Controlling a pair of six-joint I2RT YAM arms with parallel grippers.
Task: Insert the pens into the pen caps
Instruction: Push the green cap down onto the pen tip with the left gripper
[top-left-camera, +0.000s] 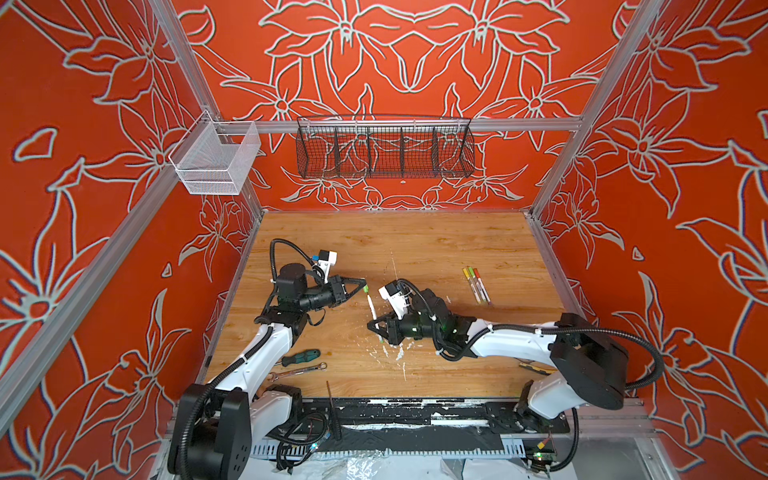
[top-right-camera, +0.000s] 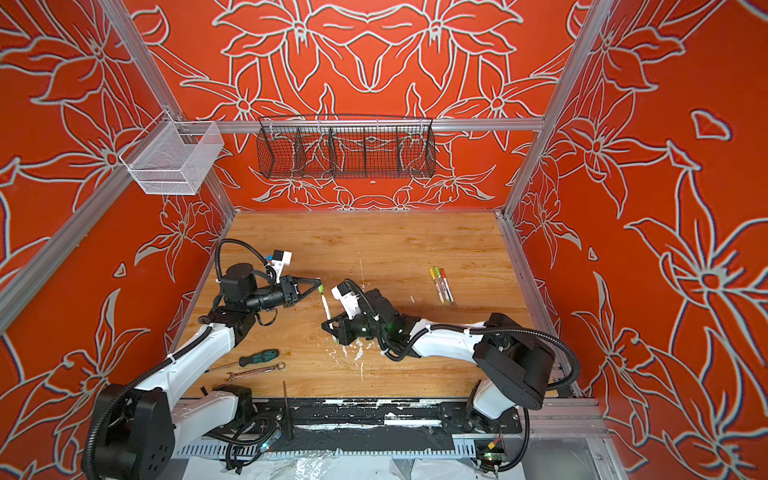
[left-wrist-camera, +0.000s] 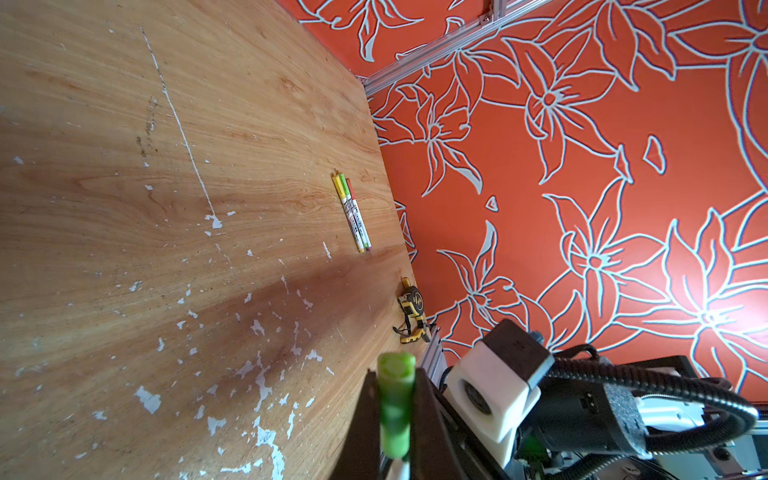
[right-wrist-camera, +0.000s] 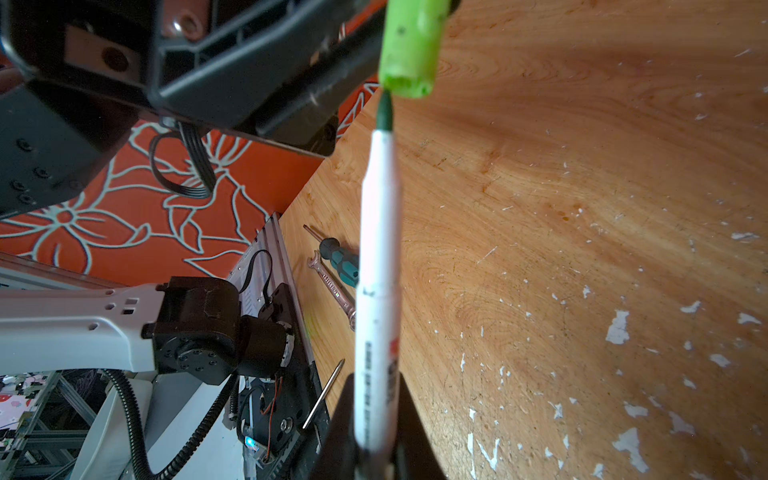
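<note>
One light wooden tabletop (top-left-camera: 436, 241) under everything, both arms meeting near its middle. Left gripper (top-left-camera: 362, 285) is clamped on a short stubby light-green plastic pen cap (right-wrist-camera: 409, 45). Right gripper (top-left-camera: 372, 326) is clamped low on the barrel of a thin white marker pen with a dark green nib (right-wrist-camera: 380, 249). Both pieces are held off the table.

Key relation: the pen's long axis runs from the right claw away toward the back wall, and the cap sits right at its far end, open mouth facing the nib. Right arm does the pushing, I'd guess, and the left just holds.

Right wrist view shows the nib meeting the rim of the cap's mouth at one edge, not centred. That probably needs a small sideways nudge before pushing. Top views are too small to show this. Left wrist view shows only the cap's closed end, plus three more white pens with yellow, green and red ends (left-wrist-camera: 352, 212) lying side by side, close together.
</note>
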